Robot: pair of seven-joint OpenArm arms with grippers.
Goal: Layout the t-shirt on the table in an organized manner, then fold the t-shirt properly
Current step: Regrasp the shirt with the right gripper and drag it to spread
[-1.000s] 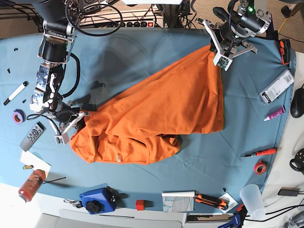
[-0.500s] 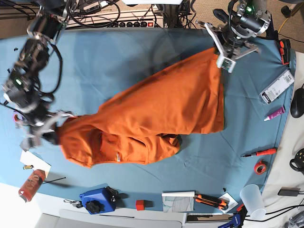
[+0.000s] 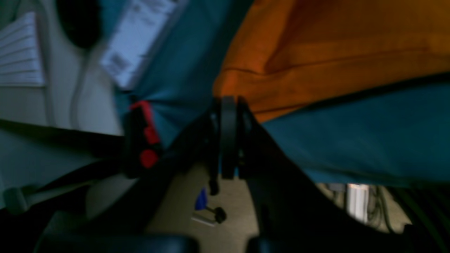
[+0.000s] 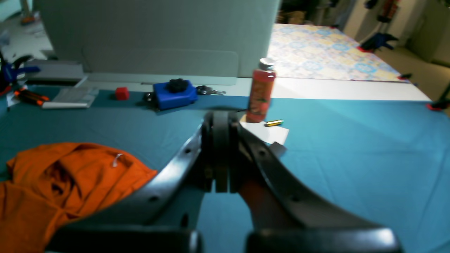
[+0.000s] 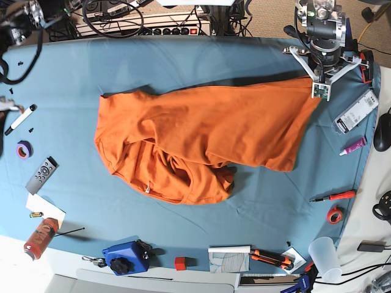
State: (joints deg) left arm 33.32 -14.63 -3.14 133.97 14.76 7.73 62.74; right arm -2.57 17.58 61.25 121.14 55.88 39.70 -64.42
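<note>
Garment position: the t-shirt [image 5: 201, 137] lies spread but rumpled across the middle of the table [image 5: 183, 61], with folds bunched along its lower edge near a small white neck label [image 5: 147, 190]. Left gripper [image 3: 228, 105] is clenched on the t-shirt's hem at the corner toward the table's far edge, jaws pressed together with orange fabric at their tips. Right gripper [image 4: 220, 121] is closed with nothing between its jaws, raised above bare blue cloth beside the garment, pointing toward an orange bottle [image 4: 260, 91] and a blue box [image 4: 174, 93].
</note>
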